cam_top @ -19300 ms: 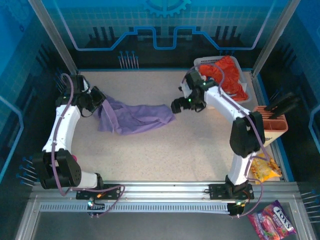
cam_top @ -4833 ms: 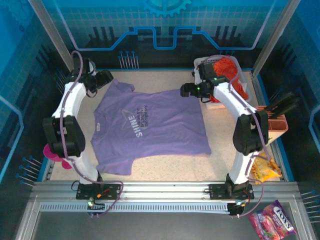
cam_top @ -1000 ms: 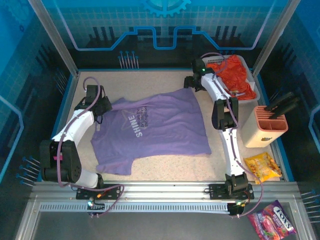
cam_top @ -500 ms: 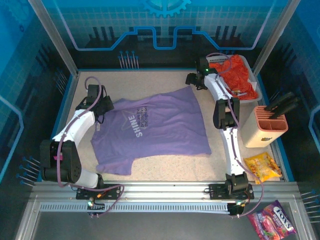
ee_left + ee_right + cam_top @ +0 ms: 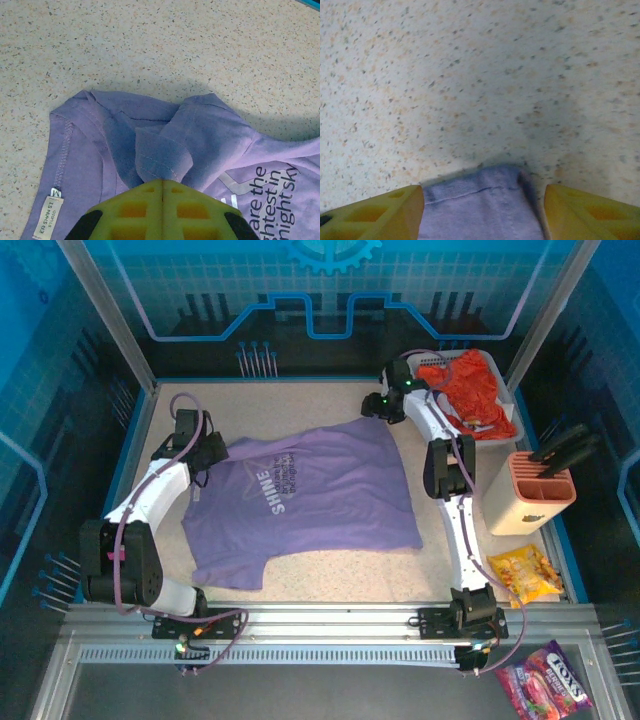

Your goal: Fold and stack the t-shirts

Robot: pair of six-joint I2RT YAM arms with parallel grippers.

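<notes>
The lavender-purple t-shirt (image 5: 300,495) lies spread on the speckled table with its white "SHINE" print facing up. My left gripper (image 5: 212,452) is at its far left sleeve. In the left wrist view that gripper (image 5: 162,181) is shut on a bunched fold of the purple cloth (image 5: 210,135). My right gripper (image 5: 375,408) sits at the shirt's far right corner. In the right wrist view it (image 5: 482,202) is open, with the hemmed corner (image 5: 480,210) lying between its yellow fingers (image 5: 380,212) and not pinched. The orange-red t-shirt (image 5: 465,390) lies crumpled in the white basket (image 5: 507,408).
An orange slotted holder (image 5: 540,490) with dark handles stands at the right edge. A yellow snack bag (image 5: 525,575) lies nearer the front, and a pink packet (image 5: 545,685) sits off the table. Bare tabletop (image 5: 290,405) runs along the back.
My right gripper has moved toward the back, onto the shirt's far right corner, and its jaws have narrowed. The left gripper still holds the sleeve in the same place.
</notes>
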